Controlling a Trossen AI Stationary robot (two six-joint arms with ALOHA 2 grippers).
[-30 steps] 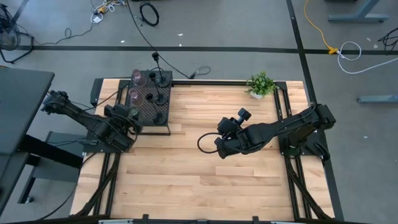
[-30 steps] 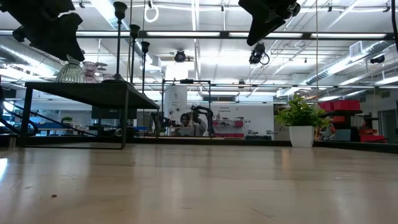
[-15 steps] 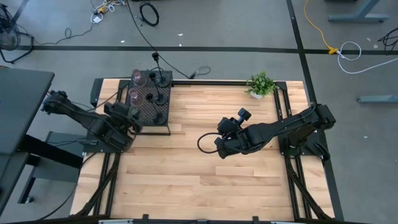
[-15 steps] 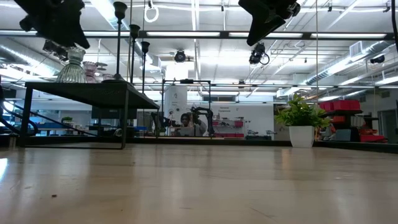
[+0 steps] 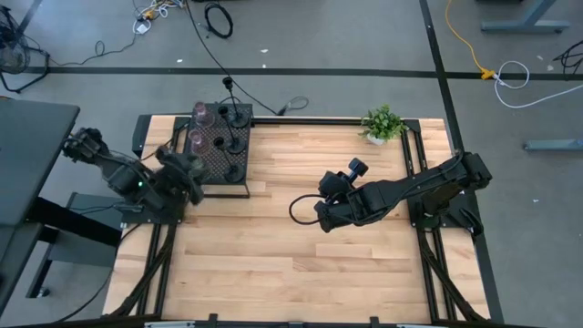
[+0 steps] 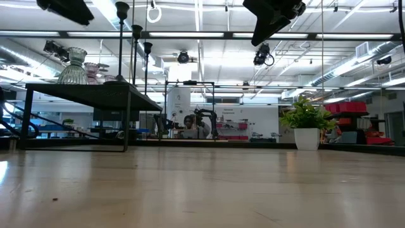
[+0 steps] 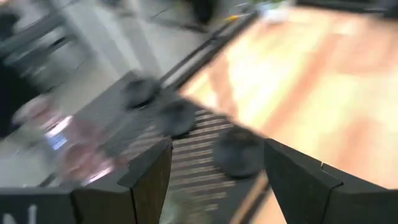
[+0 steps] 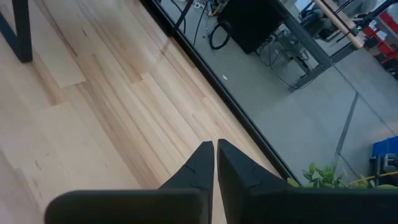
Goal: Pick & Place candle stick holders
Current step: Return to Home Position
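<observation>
The black mesh box stands at the table's far left. On it stand three black stems with round bases, two pinkish goblets and a squat ribbed round holder at its near left corner. My left gripper hovers open above that corner, touching nothing; in its wrist view the black bases and goblets show blurred below. My right gripper is shut and empty above the table's middle, as its wrist view shows.
A small green potted plant stands at the table's far right edge. Bare wood stretches from the box to the near edge. A black cable loops by my right gripper.
My left gripper has gone up from the squat ribbed holder, almost out of the top of the low view. The holder stays standing on the mesh box's near left corner, its top now uncovered.
</observation>
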